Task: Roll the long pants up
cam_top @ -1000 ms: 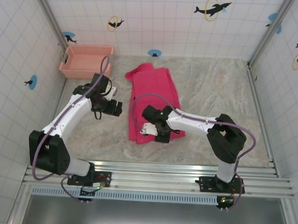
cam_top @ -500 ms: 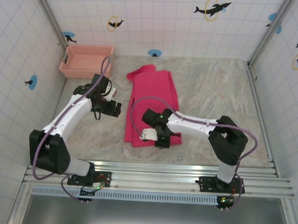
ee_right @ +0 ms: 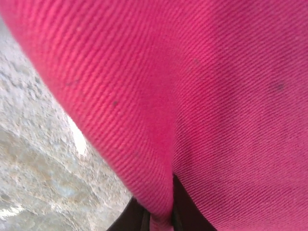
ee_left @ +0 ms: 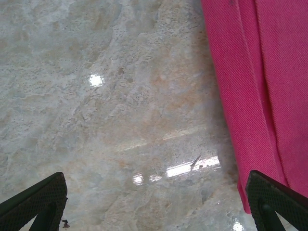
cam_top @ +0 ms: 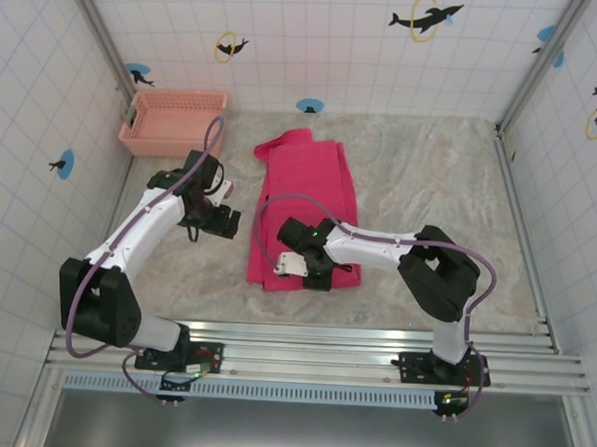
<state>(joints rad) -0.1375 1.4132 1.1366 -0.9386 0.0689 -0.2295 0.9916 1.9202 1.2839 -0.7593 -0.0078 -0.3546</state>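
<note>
The long pants (cam_top: 306, 179) lie folded lengthwise in the middle of the table, magenta, running from the far side toward the arms. My right gripper (cam_top: 309, 271) sits at their near end, shut on a fold of the cloth. In the right wrist view the pants (ee_right: 202, 86) bulge over the gripper (ee_right: 161, 222), and a pinched ridge runs between the dark fingers (ee_right: 186, 214). My left gripper (cam_top: 231, 220) hovers open just left of the pants' edge. In the left wrist view its fingertips (ee_left: 41, 199) are spread wide over bare table, with the pants (ee_left: 262, 82) at the right.
A pale salmon lattice basket (cam_top: 174, 119) stands at the far left corner. Tiled walls close in the marbled table (cam_top: 431, 180) on three sides. A metal rail (cam_top: 312, 344) runs along the near edge.
My right gripper has shifted slightly left with the cloth, and the pants' near end has slid left with it. The left gripper has barely moved.
</note>
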